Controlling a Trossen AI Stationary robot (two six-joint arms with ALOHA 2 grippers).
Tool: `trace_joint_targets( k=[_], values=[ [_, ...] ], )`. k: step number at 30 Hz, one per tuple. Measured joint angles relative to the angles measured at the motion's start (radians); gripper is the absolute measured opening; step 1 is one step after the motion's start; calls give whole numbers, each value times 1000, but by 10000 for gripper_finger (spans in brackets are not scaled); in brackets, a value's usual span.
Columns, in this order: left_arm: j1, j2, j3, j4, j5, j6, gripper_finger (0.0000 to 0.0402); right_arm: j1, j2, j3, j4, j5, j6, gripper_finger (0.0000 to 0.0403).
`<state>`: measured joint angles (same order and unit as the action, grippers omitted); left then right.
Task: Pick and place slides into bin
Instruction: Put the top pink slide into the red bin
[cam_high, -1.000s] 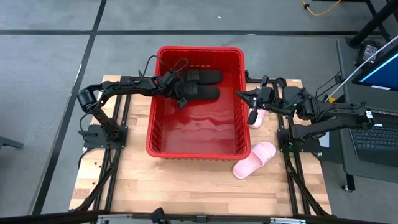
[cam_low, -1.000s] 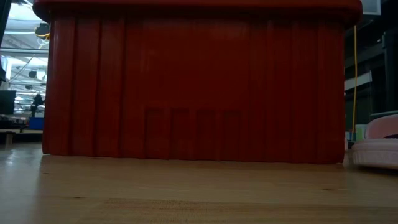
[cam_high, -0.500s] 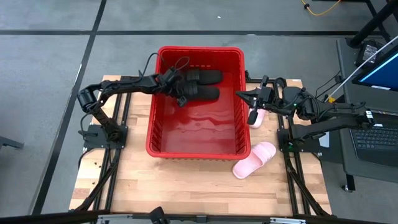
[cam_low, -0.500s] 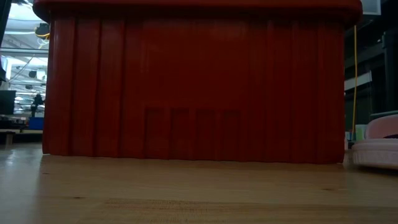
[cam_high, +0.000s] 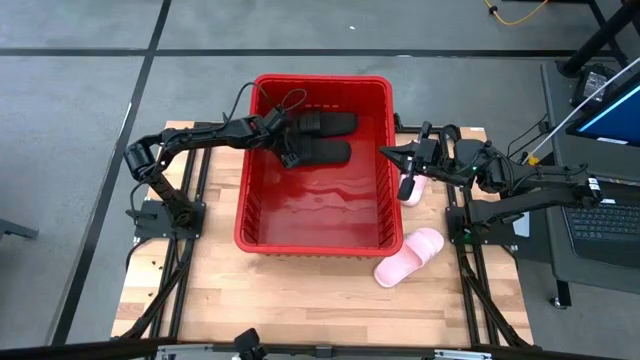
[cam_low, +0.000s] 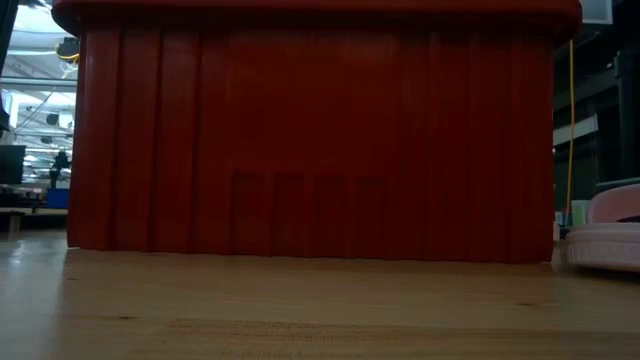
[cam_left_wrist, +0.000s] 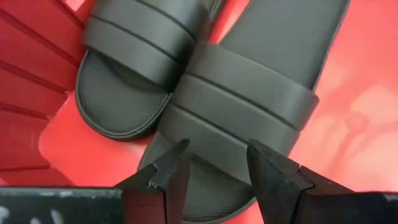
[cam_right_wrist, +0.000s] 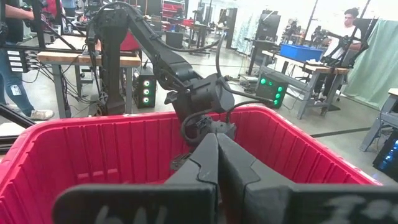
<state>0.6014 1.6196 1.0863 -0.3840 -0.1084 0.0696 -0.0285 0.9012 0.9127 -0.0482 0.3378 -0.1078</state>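
The red bin (cam_high: 312, 247) stands on the wooden table and fills the low view (cam_low: 320, 130). Two black slides lie side by side on its floor at the far end, one (cam_high: 330, 122) farther, one (cam_high: 325, 151) nearer. My left gripper (cam_high: 287, 152) is inside the bin, open. In the left wrist view its fingertips (cam_left_wrist: 217, 149) stand just over the toe end of the nearer black slide (cam_left_wrist: 249, 93), beside the other (cam_left_wrist: 130, 62). My right gripper (cam_high: 386, 152) is shut and empty at the bin's right rim. Two pink slides lie on the table, one (cam_high: 412, 187) under my right arm, one (cam_high: 410, 256) nearer.
The bin's near half has bare red floor (cam_high: 320, 205). The bin's tall walls (cam_right_wrist: 93, 149) surround my left gripper. Bare wood (cam_high: 250, 290) lies at the near edge. People and workbenches show in the room beyond the table in the right wrist view.
My left gripper has shifted a little, still over the black slides. Both slides stay where they were on the bin's floor.
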Motion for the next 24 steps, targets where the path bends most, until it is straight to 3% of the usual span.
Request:
trace_joint_targets(
  k=[7, 15, 24],
  values=[
    [-15, 0, 14, 14, -9, 35, 151, 0, 0, 0, 1, 0, 1, 5],
    [-76, -24, 133, 7, -5, 157, 148, 0, 0, 0, 1, 0, 0, 5],
    [-140, -127, 198, 53, -2, 196, 106, 0, 0, 0, -16, 0, -3, 5]
  ],
)
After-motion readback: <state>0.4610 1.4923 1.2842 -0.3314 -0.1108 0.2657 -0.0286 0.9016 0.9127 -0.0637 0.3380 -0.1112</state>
